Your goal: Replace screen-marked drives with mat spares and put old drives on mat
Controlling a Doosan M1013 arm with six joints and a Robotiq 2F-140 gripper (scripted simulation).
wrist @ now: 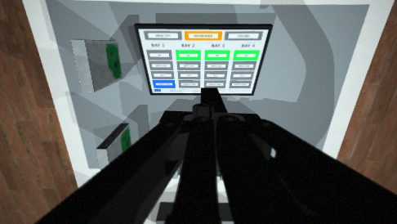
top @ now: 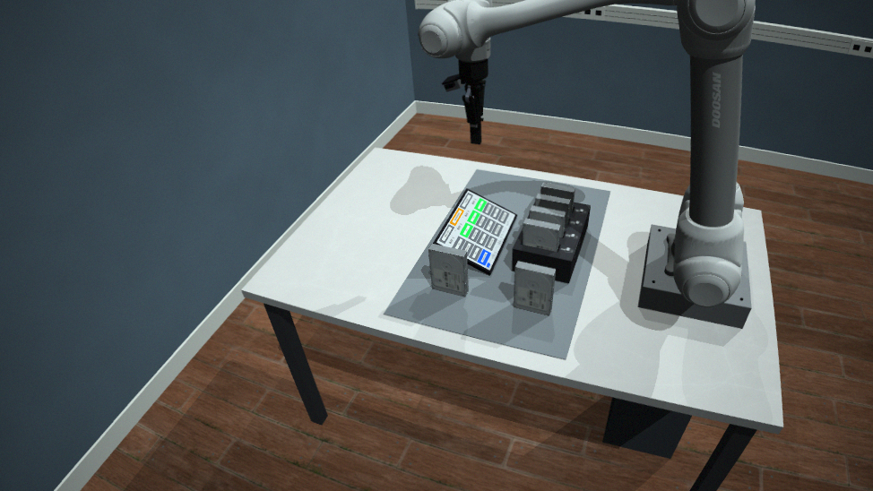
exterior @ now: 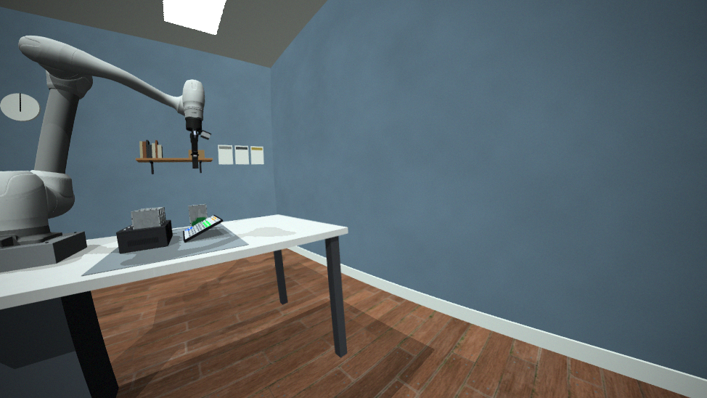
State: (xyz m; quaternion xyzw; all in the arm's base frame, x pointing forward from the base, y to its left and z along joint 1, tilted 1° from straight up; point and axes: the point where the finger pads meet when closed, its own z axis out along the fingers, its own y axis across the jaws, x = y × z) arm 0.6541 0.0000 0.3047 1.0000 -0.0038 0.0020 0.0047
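Note:
My gripper (top: 476, 142) (exterior: 195, 166) (wrist: 208, 100) is shut and empty, high above the mat. The tilted screen (top: 495, 214) (exterior: 204, 229) (wrist: 200, 50) shows an orange DEGRADED box, a blue bottom box for bay 1 and green top boxes for bays 2, 3 and 4. The black dock (top: 565, 270) (exterior: 143, 240) stands on the mat with several grey drives (top: 541, 236) (exterior: 146, 218) upright in it. One loose drive (top: 448, 271) (exterior: 197, 211) (wrist: 97, 67) stands upright beside the screen. Another loose drive (top: 533, 289) (wrist: 115, 152) stands near the dock's end. The fingers hide most of the dock in the wrist view.
The grey mat (top: 488, 330) (exterior: 224, 240) (wrist: 286, 61) lies on the white table (top: 341, 244) (exterior: 306, 228). The robot's base (top: 689, 311) (exterior: 29, 257) stands on the table beyond the dock. A blue wall rises past the table's far side.

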